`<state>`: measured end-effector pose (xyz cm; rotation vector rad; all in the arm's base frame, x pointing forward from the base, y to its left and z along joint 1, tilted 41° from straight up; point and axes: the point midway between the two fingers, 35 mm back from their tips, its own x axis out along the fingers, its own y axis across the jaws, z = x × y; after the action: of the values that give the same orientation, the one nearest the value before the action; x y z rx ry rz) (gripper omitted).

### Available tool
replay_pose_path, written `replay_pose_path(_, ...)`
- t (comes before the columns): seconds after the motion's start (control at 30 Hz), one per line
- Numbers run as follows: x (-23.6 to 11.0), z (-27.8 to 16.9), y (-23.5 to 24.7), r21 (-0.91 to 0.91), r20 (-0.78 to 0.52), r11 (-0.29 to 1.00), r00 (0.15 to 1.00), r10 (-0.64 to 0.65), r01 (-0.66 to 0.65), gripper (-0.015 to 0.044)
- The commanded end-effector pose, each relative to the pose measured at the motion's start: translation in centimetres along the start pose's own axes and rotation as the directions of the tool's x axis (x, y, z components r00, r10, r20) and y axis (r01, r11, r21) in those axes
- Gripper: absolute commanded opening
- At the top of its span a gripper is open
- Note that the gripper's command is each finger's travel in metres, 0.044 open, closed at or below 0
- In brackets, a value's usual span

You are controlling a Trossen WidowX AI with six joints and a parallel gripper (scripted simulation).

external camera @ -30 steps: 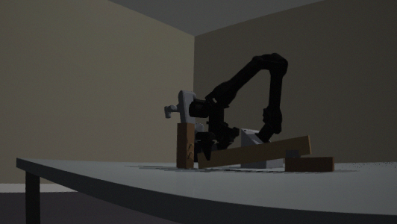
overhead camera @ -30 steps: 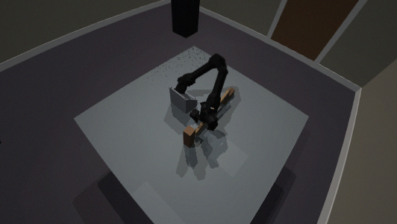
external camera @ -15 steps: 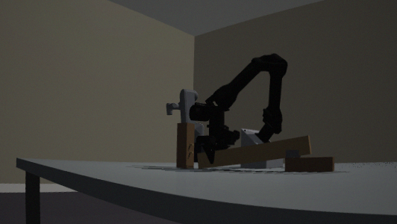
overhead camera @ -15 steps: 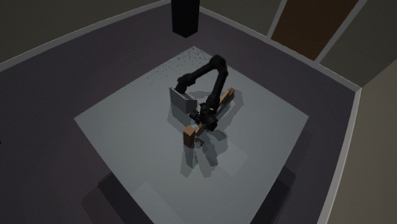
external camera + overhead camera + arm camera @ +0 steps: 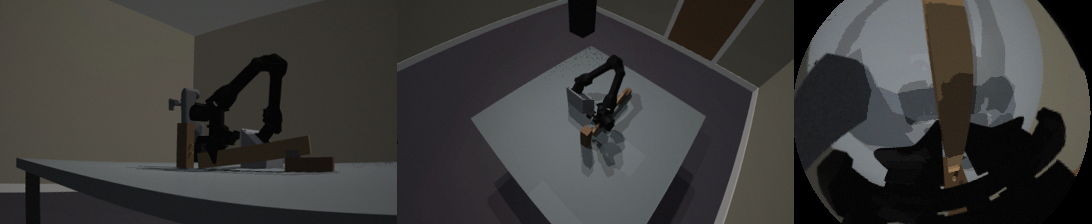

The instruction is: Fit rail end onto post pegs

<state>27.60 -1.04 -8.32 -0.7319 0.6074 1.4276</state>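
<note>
The long wooden rail (image 5: 624, 98) (image 5: 261, 149) (image 5: 950, 45) slopes down toward the post. Its far end is raised at the grey bracket (image 5: 292, 153) on the low footboard block (image 5: 310, 164); its near end is down at the table, a small gap short of the post. The wooden post (image 5: 586, 137) (image 5: 183, 145) stands upright, with two pegs (image 5: 190, 146) sticking out toward the rail, higher than most of the rail's end face. My gripper (image 5: 213, 158) (image 5: 945, 121) is shut on the rail close to its near end. The holes in the rail's end are hidden.
A grey angled stand (image 5: 577, 101) (image 5: 251, 149) is beside the rail at the arm's base. A grey upright fixture (image 5: 188, 106) shows behind the post in the exterior view. The arm reaches over the rail. The table edge (image 5: 93, 190) runs along the front in that view.
</note>
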Motion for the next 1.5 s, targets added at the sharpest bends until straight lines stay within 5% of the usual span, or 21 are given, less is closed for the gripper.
replay_pose_path(0.0, 0.0, 0.0, 0.0, 0.002, 0.004, 1.000, 1.000, -0.001, 0.001, 0.0000)
replay_pose_path(1.47, -1.8, 0.0, -0.5, 0.002, 0.003, 1.000, 1.000, -0.002, 0.002, 0.0000)
